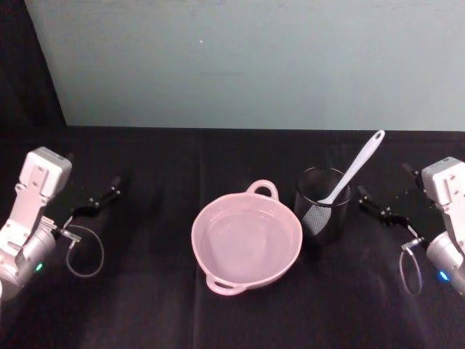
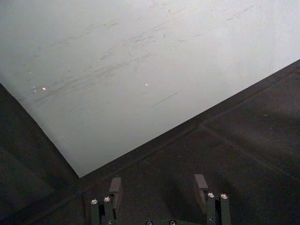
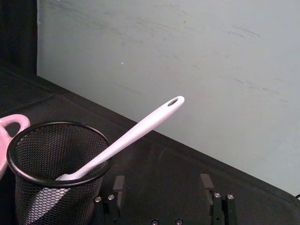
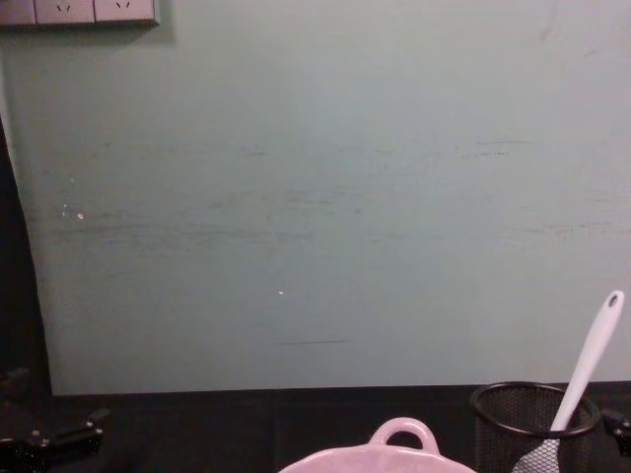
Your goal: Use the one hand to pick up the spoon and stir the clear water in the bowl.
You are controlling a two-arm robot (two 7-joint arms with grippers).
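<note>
From above, the head view took in the whole black bench (image 1: 145,298). The pink bowl (image 1: 207,225) sat at its middle with clear water (image 1: 243,246) inside, and a black mesh cup (image 1: 325,222) stood just beside it on the robot's right. The white spoon (image 1: 354,169) stood in that cup, blade down and handle leaning up and away to the right, touching the cup's rim. It was not in the bowl.

The chest view, lower down, caught the bowl's top rim and loop handle (image 4: 402,426), not the water. It showed the cup (image 4: 503,419) from the side, with the spoon (image 4: 588,363) rising past its rim against the pale green wall (image 4: 315,197). Wall sockets (image 4: 94,10) sat at the top corner.

The right wrist view looked closely at the spoon (image 3: 136,133), with the hole at its handle end plain to see and its blade dim through the mesh of the cup (image 3: 51,168). A bit of the bowl's handle (image 3: 10,125) showed at the edge.

The left tool (image 1: 102,198) rested low at the bench's left side, well apart from the bowl, its arm bent back toward the body. In its wrist view the left tool (image 2: 158,186) was released, with bare bench between the fingers. The right tool (image 1: 378,207) waited near the cup on the right, pointing inward. Its wrist view showed the right tool (image 3: 161,184) likewise spread and gripping nothing.
</note>
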